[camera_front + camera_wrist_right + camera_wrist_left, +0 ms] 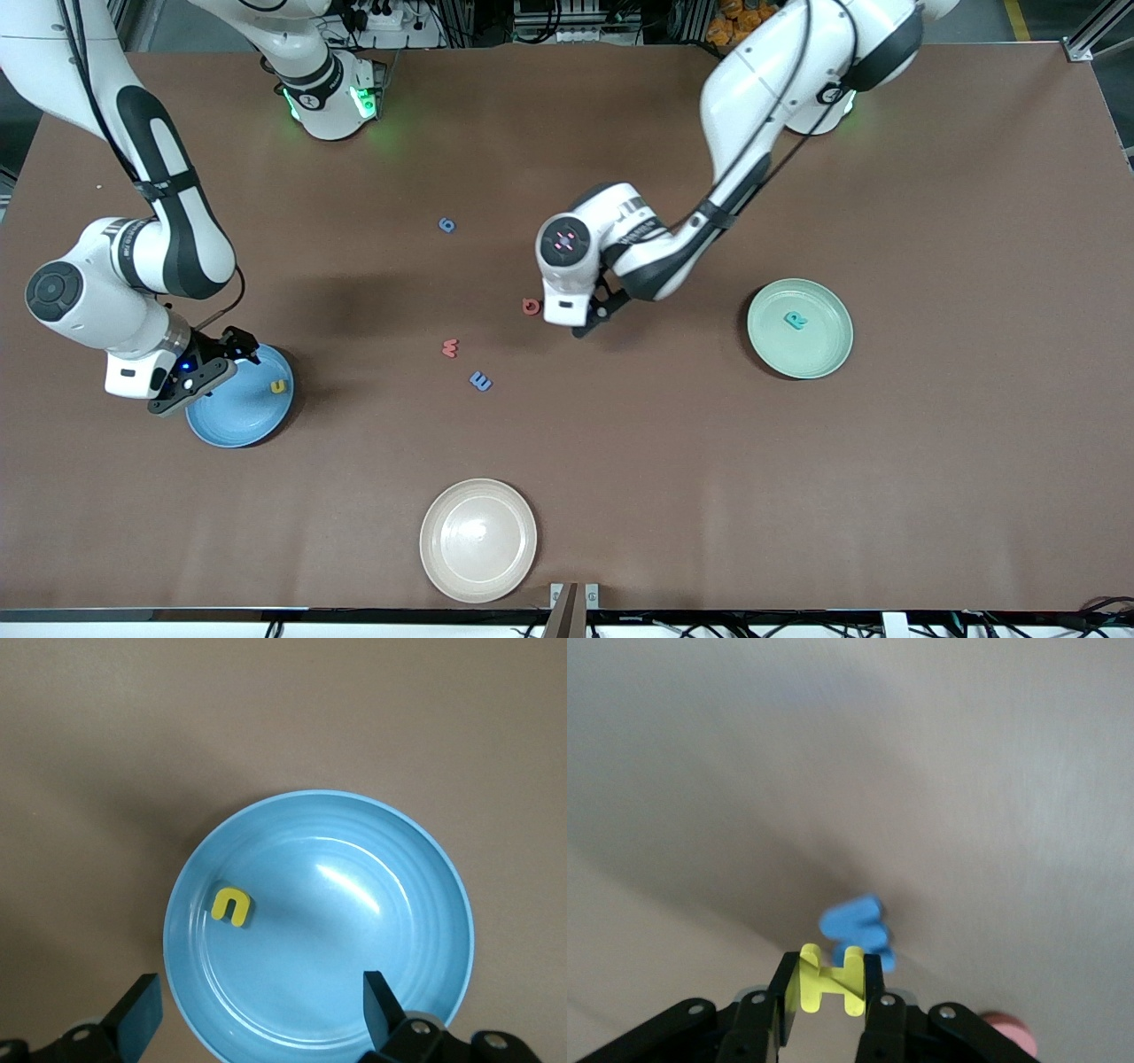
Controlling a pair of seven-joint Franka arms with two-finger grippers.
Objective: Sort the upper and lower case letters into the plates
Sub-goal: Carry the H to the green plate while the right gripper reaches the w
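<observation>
The left gripper's (826,985) fingers (782,992) are clenched on a yellow letter (825,981), an H shape, held over the middle of the desk (930,461) beside a red letter (531,307). A blue letter (859,930) lies on the desk just under it in the left wrist view.

The right gripper's (261,1005) fingers (379,1003) are spread wide and hold nothing, over the blue plate (416,930), where a small yellow letter (231,906) lies. In the green plate (819,350), toward the left arm's end, sits a teal letter (796,320). Another red letter (450,348) and two blue letters (480,381) (446,225) lie loose mid-desk. A cream plate (478,540) sits nearest the front camera.
</observation>
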